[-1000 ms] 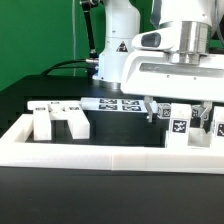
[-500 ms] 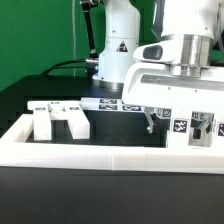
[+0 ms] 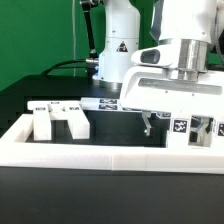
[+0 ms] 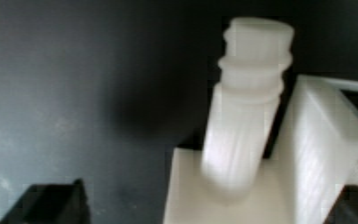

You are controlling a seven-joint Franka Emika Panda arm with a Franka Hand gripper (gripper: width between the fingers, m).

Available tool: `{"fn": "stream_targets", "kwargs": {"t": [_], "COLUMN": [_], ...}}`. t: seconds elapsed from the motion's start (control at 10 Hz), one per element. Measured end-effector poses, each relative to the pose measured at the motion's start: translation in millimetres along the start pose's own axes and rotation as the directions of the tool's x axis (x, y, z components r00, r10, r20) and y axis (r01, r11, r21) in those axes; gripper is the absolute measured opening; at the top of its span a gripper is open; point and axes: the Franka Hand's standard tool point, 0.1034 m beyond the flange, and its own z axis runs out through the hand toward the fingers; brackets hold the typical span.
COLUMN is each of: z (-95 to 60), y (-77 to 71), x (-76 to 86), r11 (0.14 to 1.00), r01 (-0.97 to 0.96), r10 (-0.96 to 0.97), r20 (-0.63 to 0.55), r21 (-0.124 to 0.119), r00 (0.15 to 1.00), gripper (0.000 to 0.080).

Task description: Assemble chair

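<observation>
The loose parts of the chair lie inside the white border rail (image 3: pixel 100 152), which I think is there so that the pieces cannot slide off the counter (image 3: pixel 115 132). On the exterior view's left stands a blocky part (image 3: pixel 57 118) with tags on top, well apart from me. On the exterior view's right stands a large tagged part with uprights, and my pincer (image 3: pixel 174 128) hangs low over this part. I judge that I am placed here to take hold of it for the next joining.

In the wrist view a round turned post (image 4: pixel 247 110) rises toward the camera from a white base, and a flat slab (image 4: pixel 329 140) stands just beside it. Whether they touch, I cannot tell. The post is upright, so it offers its sides to my fingers.

My pincer is wide apart, near its fullest. One dark finger (image 4: pixel 41 201) shows with bare counter between it and the post, so it clamps nothing. Whether the other finger touches the slab, I cannot tell. The parts lie apart, so I judge that much of the assembly remains.
</observation>
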Motion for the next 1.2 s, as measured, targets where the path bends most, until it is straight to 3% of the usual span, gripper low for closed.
{"fn": "stream_targets", "kwargs": {"t": [0.1, 0.2, 0.3, 0.7, 1.2], "z": [0.0, -0.5, -1.1, -2.7, -44.1], "y": [0.0, 0.0, -0.2, 1.4, 30.6], "x": [0.0, 1.0, 1.7, 2.5, -1.9], "r11": [1.0, 1.0, 1.0, 1.0, 0.999], "r01": [0.0, -0.001, -0.001, 0.001, -0.045], "r10": [0.0, 0.001, 0.001, -0.001, 0.044], "r20": [0.0, -0.003, -0.005, -0.006, 0.035], "r21": [0.0, 0.0, 0.001, 0.001, 0.022], "r00": [1.0, 1.0, 1.0, 1.0, 0.998], "gripper": [0.0461, 0.0461, 0.0333, 0.0333, 0.0333]}}
